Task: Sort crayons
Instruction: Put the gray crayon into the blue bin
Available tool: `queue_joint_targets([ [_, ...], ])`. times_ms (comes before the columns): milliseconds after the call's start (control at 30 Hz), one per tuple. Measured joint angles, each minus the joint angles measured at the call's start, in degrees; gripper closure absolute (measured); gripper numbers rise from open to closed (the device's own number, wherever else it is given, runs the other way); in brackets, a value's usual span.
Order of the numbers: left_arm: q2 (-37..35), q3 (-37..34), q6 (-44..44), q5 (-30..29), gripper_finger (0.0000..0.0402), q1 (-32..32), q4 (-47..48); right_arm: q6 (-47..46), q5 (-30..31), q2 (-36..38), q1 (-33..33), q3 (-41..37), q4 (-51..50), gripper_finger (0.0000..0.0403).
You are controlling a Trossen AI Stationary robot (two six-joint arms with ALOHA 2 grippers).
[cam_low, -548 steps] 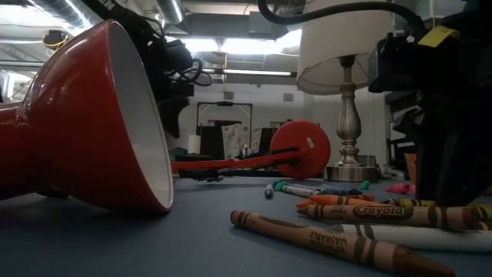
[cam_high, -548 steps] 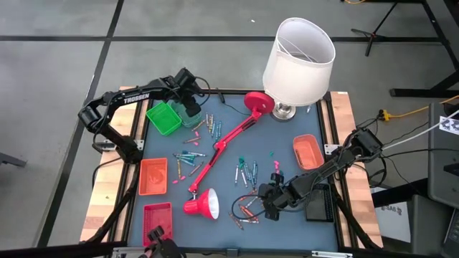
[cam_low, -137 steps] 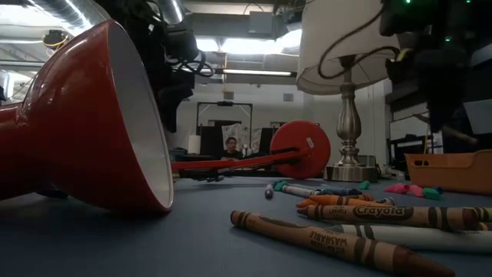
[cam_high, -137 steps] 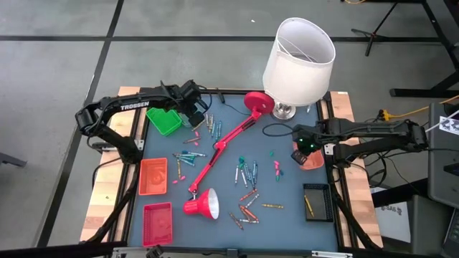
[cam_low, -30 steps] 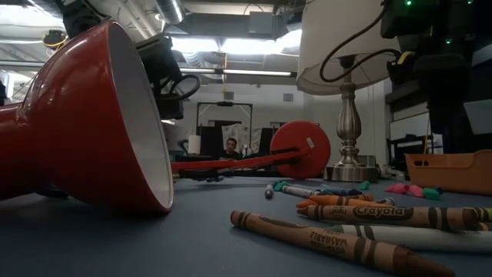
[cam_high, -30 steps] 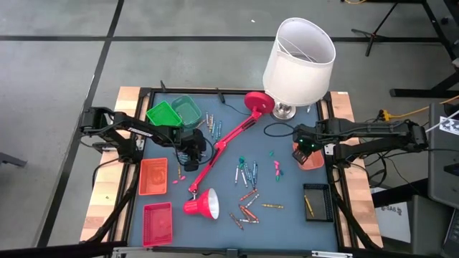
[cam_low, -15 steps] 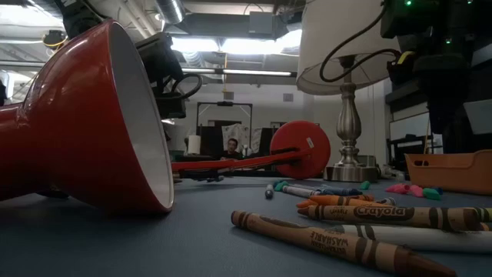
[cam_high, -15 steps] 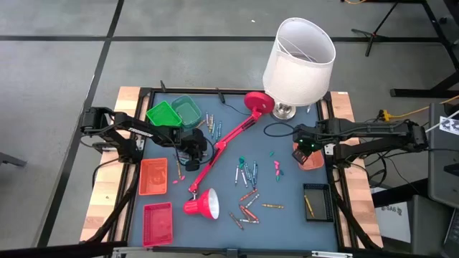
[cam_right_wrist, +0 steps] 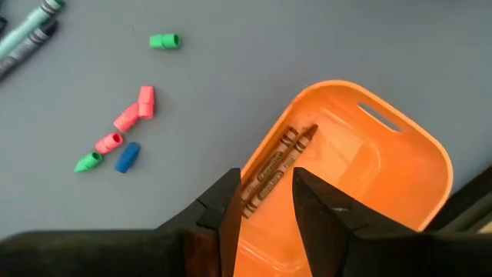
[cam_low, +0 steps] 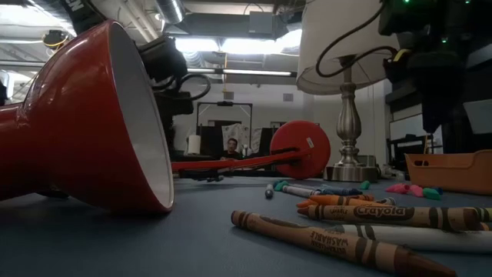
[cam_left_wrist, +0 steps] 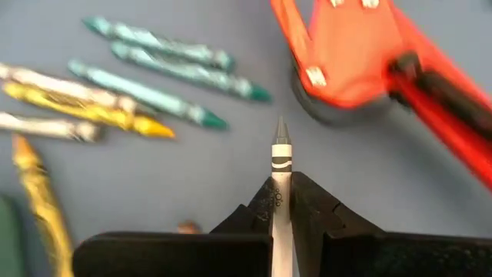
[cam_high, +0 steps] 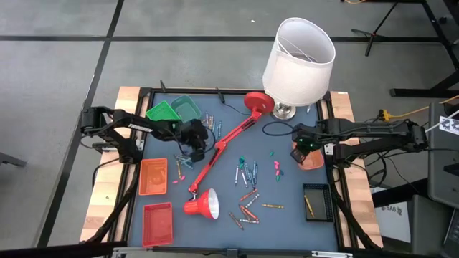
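Surface (cam_high: 287, 218): blue-grey mat in a dark frame.
White lampshade (cam_high: 299, 50): drum form on a metal stem; the low view shows the stem.
Red desk lamp (cam_high: 203, 204): glossy cone shade, toppled.
Orange bin (cam_right_wrist: 361, 185): smooth plastic; only the right wrist view shows two brown crayons (cam_right_wrist: 273, 171) inside.
Right end effector (cam_right_wrist: 261, 204): over that bin, fingers apart, empty.
Left end effector (cam_left_wrist: 280, 201): near the lamp arm, clamped on a grey crayon (cam_left_wrist: 280, 181), paper-wrapped, pointed tip forward.
Loose crayons (cam_high: 247, 195): scattered mid-surface; teal and yellow ones beneath the left end effector.
Eraser caps (cam_right_wrist: 123, 127): pink, green, blue.
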State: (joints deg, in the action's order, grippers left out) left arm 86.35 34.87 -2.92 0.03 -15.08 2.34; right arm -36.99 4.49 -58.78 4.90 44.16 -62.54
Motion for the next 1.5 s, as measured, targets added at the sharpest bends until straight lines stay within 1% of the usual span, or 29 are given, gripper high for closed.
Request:
queue_joint_targets([
  [233, -0.07, 6.22, 0.56, 0.42, 0.0392, -3.77, 0.87, 0.00, 0.00, 0.00, -0.01, 0.00, 0.13, 0.0288],
  [300, -0.12, 8.61, 2.16, 0.01, 0.0392, -5.15, 2.80, 0.00, 0.00, 0.00, 0.00, 0.00, 0.11, 0.0288],
  [433, -0.16, 13.97, 6.56, -2.61, 0.0392, -7.99, 9.03, 0.00, 0.00, 0.00, 0.00, 0.00, 0.11, 0.0288],
  [567, -0.16, 19.01, 10.85, -7.66, 0.0392, -11.00, 17.55, 0.00, 0.00, 0.00, 0.00, 0.00, 0.11, 0.0288],
  [700, -0.18, 23.13, 14.15, -14.39, 0.0392, -13.81, 26.79, 0.00, 0.00, 0.00, -0.02, 0.00, 0.11, 0.0288],
  [833, -0.25, 24.28, 14.64, -21.95, 0.0392, -16.32, 34.01, 0.00, 0.00, 0.00, -0.02, 0.00, 0.11, 0.0288],
  [900, -0.25, 24.28, 14.64, -23.84, 0.0392, -17.65, 37.32, 0.00, 0.00, 0.00, -0.02, 0.00, 0.11, 0.0288],
  [1033, -0.25, 24.28, 14.55, -24.59, 0.0391, -19.80, 40.94, 0.00, 0.00, 0.00, -0.02, 0.00, 0.11, 0.0288],
  [1167, -0.25, 24.28, 14.03, -24.56, 0.0392, -21.45, 40.91, 0.00, 0.00, 0.00, -0.01, 0.00, 0.25, 0.0288],
  [1300, -0.25, 24.28, 13.99, -24.59, 0.0391, -22.32, 40.67, 0.00, 0.00, 0.00, 0.00, 0.00, 2.52, 0.0288],
  [1400, -0.25, 24.28, 13.94, -24.23, 0.0381, -22.77, 40.65, 0.00, 0.00, 0.00, -0.01, 0.00, 4.50, 0.0288],
  [1500, -0.25, 24.28, 13.79, -23.00, 0.0362, -22.80, 40.62, 0.00, 0.00, 0.00, 0.00, 0.00, 6.32, 0.0288],
])
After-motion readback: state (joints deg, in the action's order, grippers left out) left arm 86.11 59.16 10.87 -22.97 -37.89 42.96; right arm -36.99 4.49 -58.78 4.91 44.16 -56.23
